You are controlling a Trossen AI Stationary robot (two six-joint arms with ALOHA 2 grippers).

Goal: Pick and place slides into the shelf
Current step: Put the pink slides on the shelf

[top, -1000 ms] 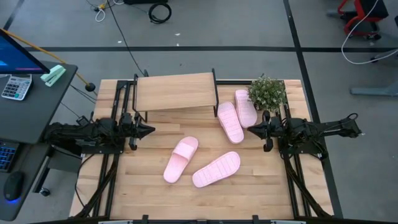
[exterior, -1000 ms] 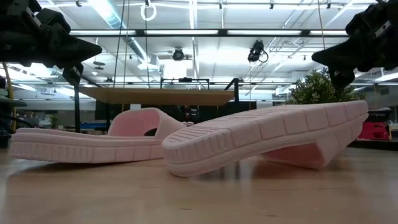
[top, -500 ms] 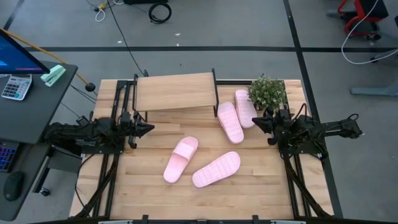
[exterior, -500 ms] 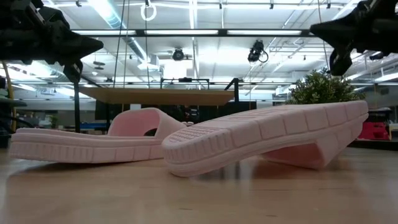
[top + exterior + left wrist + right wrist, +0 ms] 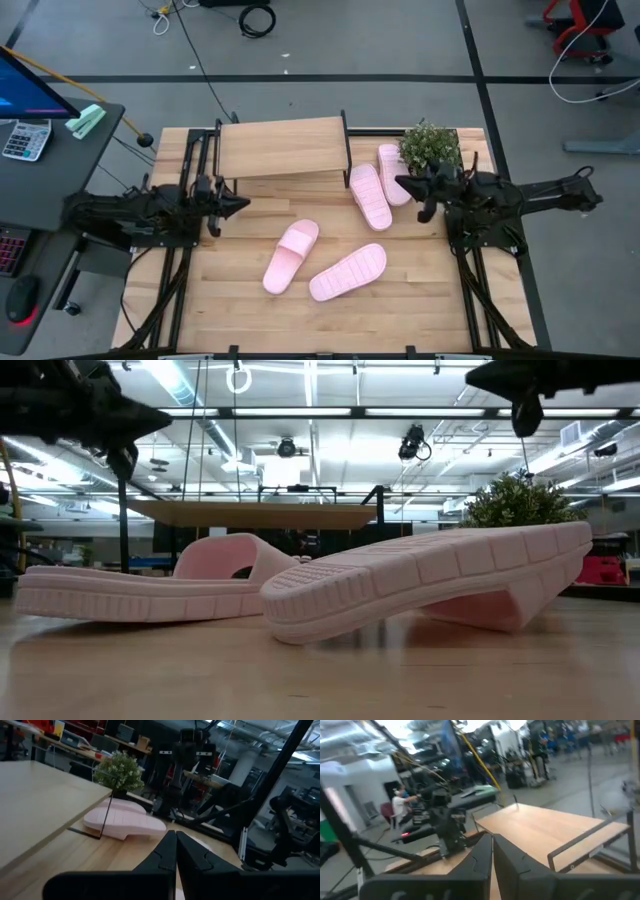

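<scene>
From above, the shelf [image 5: 281, 148] stood at the far edge of the tabletop [image 5: 230, 300], its plank top bare, and all 4 pink slides lay off it. 2 slides [image 5: 381, 185] rested side by side between the shelf and a small potted plant [image 5: 431, 148], the one nearer the plant partly covered by the right gripper [image 5: 402, 183], which hung above them with its 2 fingers pressed together and holding nothing. Another slide [image 5: 291, 255] lay strap-up near the middle of the tabletop, and beside it the 4th slide [image 5: 348, 272] lay sole-up. The left gripper [image 5: 243, 205] hovered just in front of the shelf's near left corner, its fingers also closed on nothing. In the low view the sole-up slide [image 5: 430, 585] filled the foreground and hid only the right end of the strap-up one [image 5: 150, 588] behind it; the shelf showed only as a thin plank edge, and both arms were cut off at the top corners. The right wrist view was blurred; a person showed faintly in the background.
</scene>
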